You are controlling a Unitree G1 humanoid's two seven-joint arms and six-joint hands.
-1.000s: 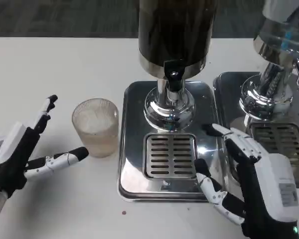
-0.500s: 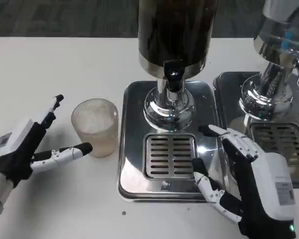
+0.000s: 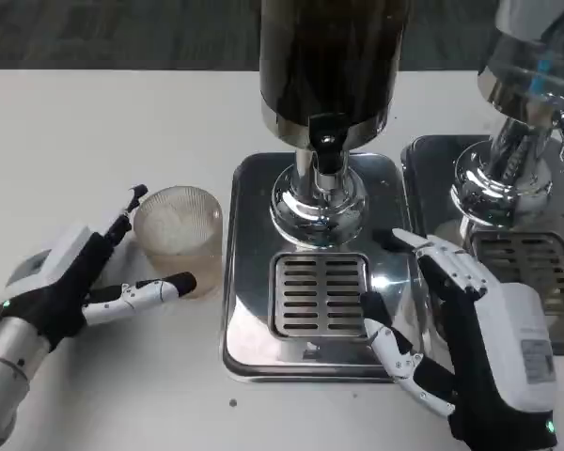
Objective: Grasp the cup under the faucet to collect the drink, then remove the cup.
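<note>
One cup (image 3: 178, 238), upright, sits in the span of the left hand (image 3: 70, 287), fingers spread, holding nothing.
Right hand (image 3: 470, 329) nearer the camera, open by the drip tray (image 3: 320, 293), well apart from cup; faucet (image 3: 327, 148) beyond, cup left of it.

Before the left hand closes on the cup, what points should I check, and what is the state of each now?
1. Left hand fingers spread around the cup: ok.
2. Cup upright on the table: ok.
3. Cup already gripped: not ok, fingers stand apart beside it.
4. Drip grate under the faucet free for the cup: ok.
5. Right hand away from the grate: not ok, its fingers reach over the tray edge.
6. Cup contents: cannot tell.
</note>
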